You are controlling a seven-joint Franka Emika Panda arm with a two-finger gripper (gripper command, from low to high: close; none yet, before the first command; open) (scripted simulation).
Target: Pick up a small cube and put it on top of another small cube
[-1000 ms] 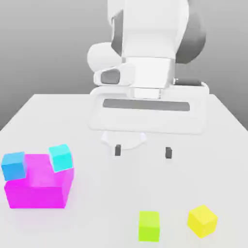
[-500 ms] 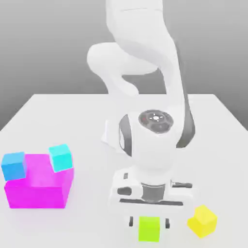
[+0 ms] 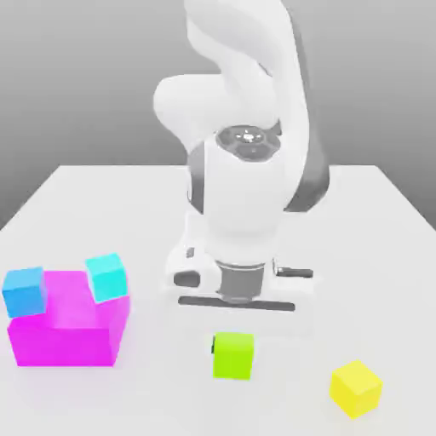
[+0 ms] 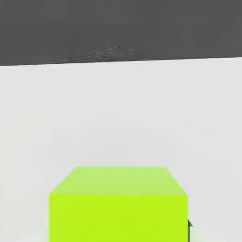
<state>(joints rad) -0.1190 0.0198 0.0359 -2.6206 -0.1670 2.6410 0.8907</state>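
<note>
Now lifted: lime-green cube (image 3: 233,355) pinched between the gripper (image 3: 234,347) fingers, risen off the white table (image 3: 102,204) and carried toward the exterior view's left since half a second ago. Grasp done; placement pending. Yellow cube (image 3: 355,387) sits apart, right. Magenta block (image 3: 66,328) with one blue and one cyan cube (image 3: 106,276) stands left, clear of the path.

A plain white table (image 3: 77,213) takes up the lower part of the exterior view, its top smooth and matte, its far edge running straight across and its side edges slanting outward toward the camera. Behind the table rises a bare grey backdrop (image 3: 85,77), paler high up and darker just above the table's far edge. Soft, even light falls on the table, leaving only faint shadows.
</note>
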